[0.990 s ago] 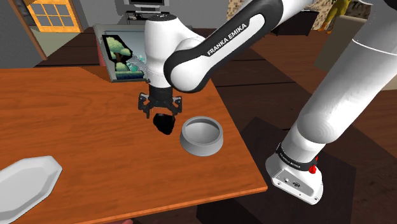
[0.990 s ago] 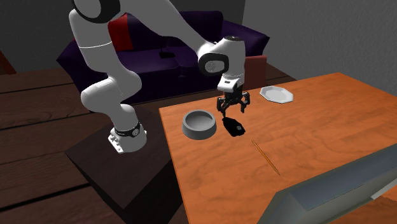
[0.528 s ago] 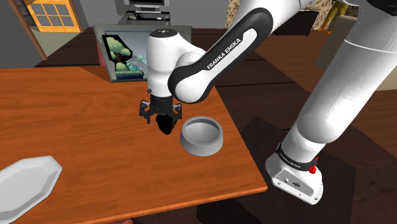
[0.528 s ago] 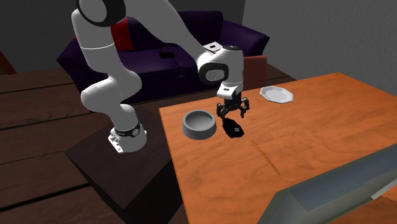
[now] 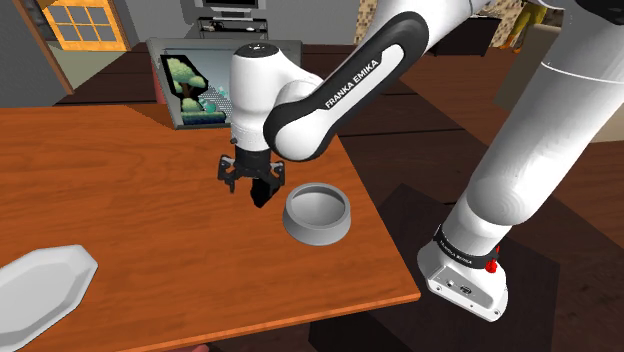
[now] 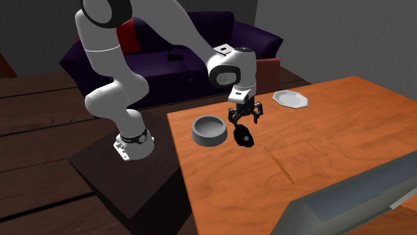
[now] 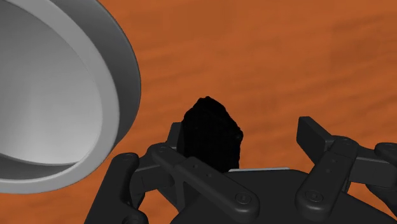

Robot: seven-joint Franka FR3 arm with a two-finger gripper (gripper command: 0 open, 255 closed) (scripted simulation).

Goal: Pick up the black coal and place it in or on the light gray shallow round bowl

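The black coal sits on the wooden table just to the shoulder view's left of the light grey round bowl. My gripper is lowered over the coal with its fingers spread, open. In the wrist view the coal stands between the fingers, close against one finger and well apart from the other. The bowl's rim lies just beyond the near finger. In the second exterior view the coal lies under the gripper, right of the bowl.
A white angular plate rests at the table's front left corner in the shoulder view. A framed picture leans at the back. A thin stick lies on the table past the coal. The table edge runs close to the right of the bowl in the shoulder view.
The gripper came down from above the coal until its fingers straddled it. The coal now looks narrower and more upright. Since half a second ago little has moved.
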